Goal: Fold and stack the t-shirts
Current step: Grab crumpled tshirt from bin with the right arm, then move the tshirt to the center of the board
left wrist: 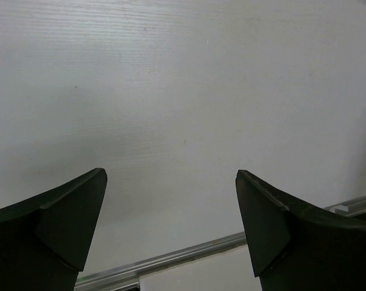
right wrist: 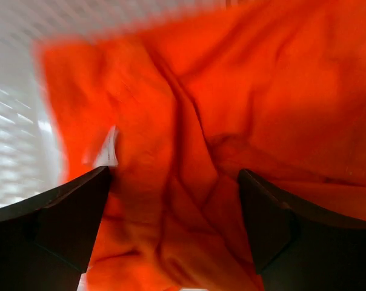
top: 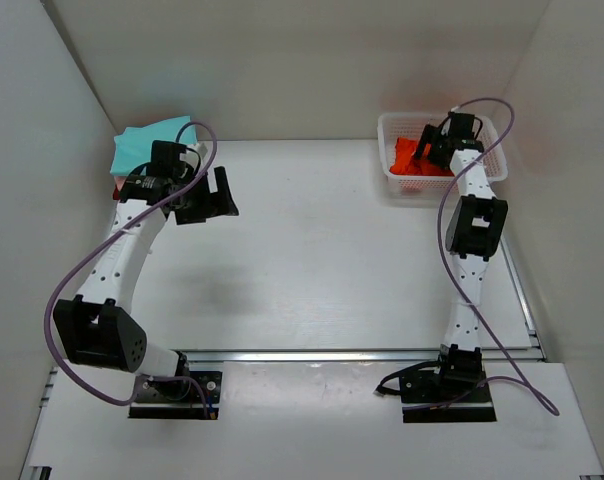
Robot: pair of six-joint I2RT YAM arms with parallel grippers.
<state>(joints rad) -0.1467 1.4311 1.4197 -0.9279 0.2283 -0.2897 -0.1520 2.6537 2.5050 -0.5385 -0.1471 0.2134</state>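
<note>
A crumpled bright orange-red t-shirt point(top: 406, 160) lies in the white mesh basket point(top: 386, 128) at the back right. My right gripper point(top: 423, 150) is open just above it. In the right wrist view the orange cloth point(right wrist: 189, 103) fills the frame between and below the fingers of the right gripper point(right wrist: 172, 176), with no fold pinched. At the back left a folded teal t-shirt point(top: 142, 145) tops a stack, with a dark red one point(top: 118, 189) showing under it. My left gripper point(top: 212, 200) is open and empty over bare table point(left wrist: 171, 91), right of the stack.
White walls close in the table at the left, back and right. The basket's mesh wall point(right wrist: 7, 121) shows at the left of the right wrist view. A metal rail point(top: 362, 354) runs along the table's near edge and also shows in the left wrist view point(left wrist: 171, 260).
</note>
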